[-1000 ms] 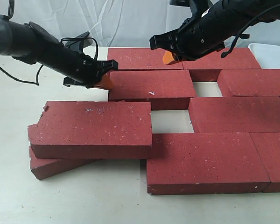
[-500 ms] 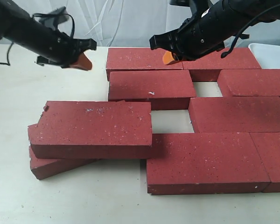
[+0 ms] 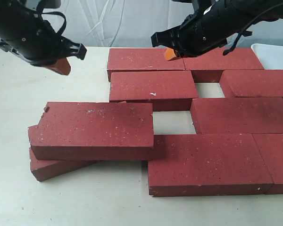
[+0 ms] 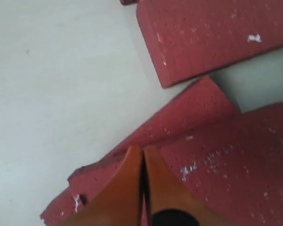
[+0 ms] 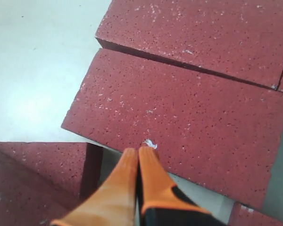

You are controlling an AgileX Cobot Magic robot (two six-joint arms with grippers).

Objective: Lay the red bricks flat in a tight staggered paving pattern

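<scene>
Exterior view: nearest, front-left, top brick rides tilted on lower brick, not flat. Other red bricks lie flat on surface, rows staggered, open gaps between them mid-field. Farther back, left pincer hangs over bare surface; right pincer above back-row brick. Both carry nothing. Step, by judgement: unstacking pair, closing gaps. Next move calls for pushing top brick off its mate, then snugging rows. Wrist views alone show both pincers pressed together; exterior alone shows whole layout.
</scene>
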